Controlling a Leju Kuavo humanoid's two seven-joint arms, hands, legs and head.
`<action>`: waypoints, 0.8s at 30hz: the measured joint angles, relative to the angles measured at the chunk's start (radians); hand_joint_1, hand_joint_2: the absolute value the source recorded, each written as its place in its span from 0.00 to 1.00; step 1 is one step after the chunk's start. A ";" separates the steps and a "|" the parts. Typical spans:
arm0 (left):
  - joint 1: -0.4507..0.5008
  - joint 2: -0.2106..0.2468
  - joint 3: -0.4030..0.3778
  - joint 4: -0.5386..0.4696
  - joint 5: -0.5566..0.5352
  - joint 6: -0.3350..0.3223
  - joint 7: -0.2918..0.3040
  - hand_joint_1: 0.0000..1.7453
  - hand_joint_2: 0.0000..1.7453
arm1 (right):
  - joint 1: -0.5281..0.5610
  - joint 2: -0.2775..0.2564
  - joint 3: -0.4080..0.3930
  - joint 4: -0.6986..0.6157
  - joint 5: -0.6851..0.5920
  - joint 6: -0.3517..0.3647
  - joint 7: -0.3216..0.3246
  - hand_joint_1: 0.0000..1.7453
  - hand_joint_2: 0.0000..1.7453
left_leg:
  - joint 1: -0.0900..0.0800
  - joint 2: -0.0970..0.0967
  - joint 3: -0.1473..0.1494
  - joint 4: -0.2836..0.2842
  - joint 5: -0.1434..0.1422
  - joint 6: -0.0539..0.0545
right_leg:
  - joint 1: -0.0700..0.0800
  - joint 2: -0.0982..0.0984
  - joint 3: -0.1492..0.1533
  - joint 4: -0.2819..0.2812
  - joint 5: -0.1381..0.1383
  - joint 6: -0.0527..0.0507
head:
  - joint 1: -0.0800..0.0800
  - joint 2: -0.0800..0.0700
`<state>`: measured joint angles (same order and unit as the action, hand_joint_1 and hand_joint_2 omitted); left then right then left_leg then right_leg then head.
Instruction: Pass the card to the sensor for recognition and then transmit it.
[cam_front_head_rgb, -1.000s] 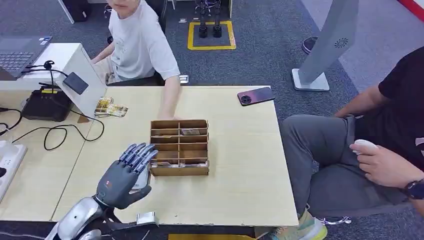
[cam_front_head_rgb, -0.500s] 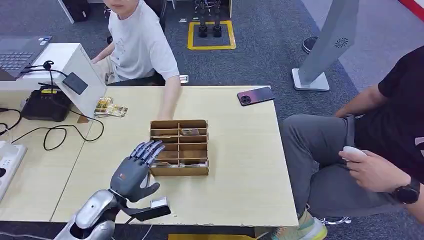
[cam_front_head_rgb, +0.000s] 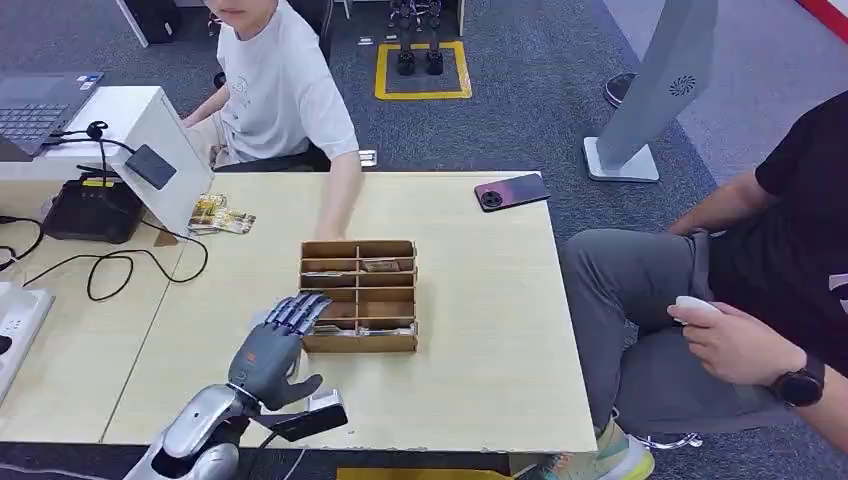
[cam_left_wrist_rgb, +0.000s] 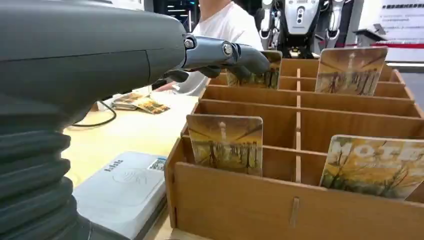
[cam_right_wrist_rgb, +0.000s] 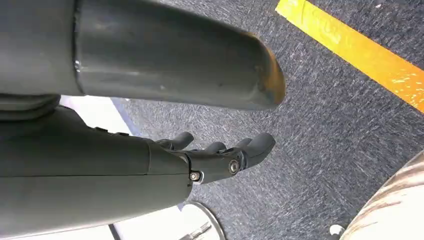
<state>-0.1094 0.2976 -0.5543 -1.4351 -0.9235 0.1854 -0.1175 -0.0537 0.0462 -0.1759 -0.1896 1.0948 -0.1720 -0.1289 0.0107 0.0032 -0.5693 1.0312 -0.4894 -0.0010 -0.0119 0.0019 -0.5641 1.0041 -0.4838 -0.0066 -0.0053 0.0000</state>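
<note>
My left fingers (cam_left_wrist_rgb: 240, 55) are stretched out and apart, holding nothing, their tips over the near left corner of the box (cam_front_head_rgb: 359, 296) and reaching above the cards; my left hand (cam_front_head_rgb: 270, 350) hovers just beside the box's left wall. In the left wrist view I count four cards standing upright in the wooden compartments: a card (cam_left_wrist_rgb: 225, 143) in the near left slot, printed with a yellow-brown scene of trees and a tower; one beside it (cam_left_wrist_rgb: 375, 165) in the near right slot with large pale letters over autumn trees; one (cam_left_wrist_rgb: 351, 70) farther back on the right; and one (cam_left_wrist_rgb: 257, 77) partly hidden behind my fingertips. A grey reader (cam_left_wrist_rgb: 122, 190) lies flat on the desk (cam_front_head_rgb: 480, 340), touching the box's left side under my wrist. My right hand (cam_right_wrist_rgb: 200, 160) hangs over grey carpet, fingers loosely extended and holding nothing. More loose cards (cam_front_head_rgb: 221, 215) lie on the desk near a black device (cam_front_head_rgb: 92, 208). One phone (cam_front_head_rgb: 511, 191) rests at the far edge. Two people sit at the desk.
</note>
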 joint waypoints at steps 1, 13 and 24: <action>0.000 -0.003 0.000 0.003 -0.002 0.000 0.003 0.00 1.00 | 0.000 0.000 0.000 0.000 0.001 0.000 0.001 0.00 0.00 | 0.000 0.000 0.000 0.000 0.000 0.000 | 0.000 0.000 0.000 0.000 0.000 0.000 | 0.000 0.000; 0.000 -0.039 0.007 0.031 -0.007 0.038 0.005 0.00 1.00 | 0.000 0.001 0.000 0.000 0.006 -0.001 0.004 0.00 0.00 | 0.000 0.000 0.000 0.000 0.000 0.000 | 0.000 0.000 0.000 0.000 0.000 0.000 | 0.000 0.000; 0.000 -0.094 0.039 0.031 0.016 0.108 -0.006 0.00 1.00 | 0.001 0.002 -0.007 0.000 0.013 -0.002 0.002 0.00 0.00 | 0.000 0.000 0.000 0.000 0.000 0.000 | 0.000 0.000 0.000 0.000 0.000 0.000 | 0.000 0.000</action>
<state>-0.1091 0.2033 -0.5157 -1.4042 -0.9079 0.2934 -0.1232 -0.0530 0.0481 -0.1831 -0.1896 1.1074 -0.1736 -0.1270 0.0107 0.0031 -0.5692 1.0312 -0.4894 -0.0010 -0.0119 0.0018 -0.5640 1.0041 -0.4838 -0.0066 -0.0050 0.0000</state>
